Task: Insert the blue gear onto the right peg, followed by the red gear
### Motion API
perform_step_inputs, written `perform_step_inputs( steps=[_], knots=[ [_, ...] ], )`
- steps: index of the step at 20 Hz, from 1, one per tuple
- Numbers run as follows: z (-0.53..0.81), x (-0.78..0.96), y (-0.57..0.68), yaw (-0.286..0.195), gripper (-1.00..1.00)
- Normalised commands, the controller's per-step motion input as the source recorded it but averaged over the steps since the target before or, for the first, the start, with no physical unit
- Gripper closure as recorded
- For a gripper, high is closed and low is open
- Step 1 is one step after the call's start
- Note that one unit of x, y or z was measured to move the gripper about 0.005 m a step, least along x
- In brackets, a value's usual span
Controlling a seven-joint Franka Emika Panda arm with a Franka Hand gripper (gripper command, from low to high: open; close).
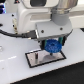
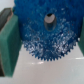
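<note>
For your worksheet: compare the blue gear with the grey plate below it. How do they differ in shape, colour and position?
Shape: the blue gear is round with a toothed rim; the grey plate is rectangular with a black rim.
Colour: the gear is bright blue; the plate is pale grey.
Position: the gear is held in the gripper, above the plate; the plate lies flat on the white table.
Shared: both are flat in form.

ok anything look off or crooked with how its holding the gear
Nothing stands out. The gripper holds the blue gear flat above the grey plate. In the wrist view the gear sits between the green pads, its teeth intact. A dark peg stands upright on the left of the plate.
</note>
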Motion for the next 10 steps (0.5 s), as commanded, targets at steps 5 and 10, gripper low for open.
perform_step_inputs(
  steps=[5,10],
  knots=[
    [-0.06,0.20,-0.04,0.000,1.00],
    [-0.04,0.16,-0.02,0.000,1.00]
  ],
)
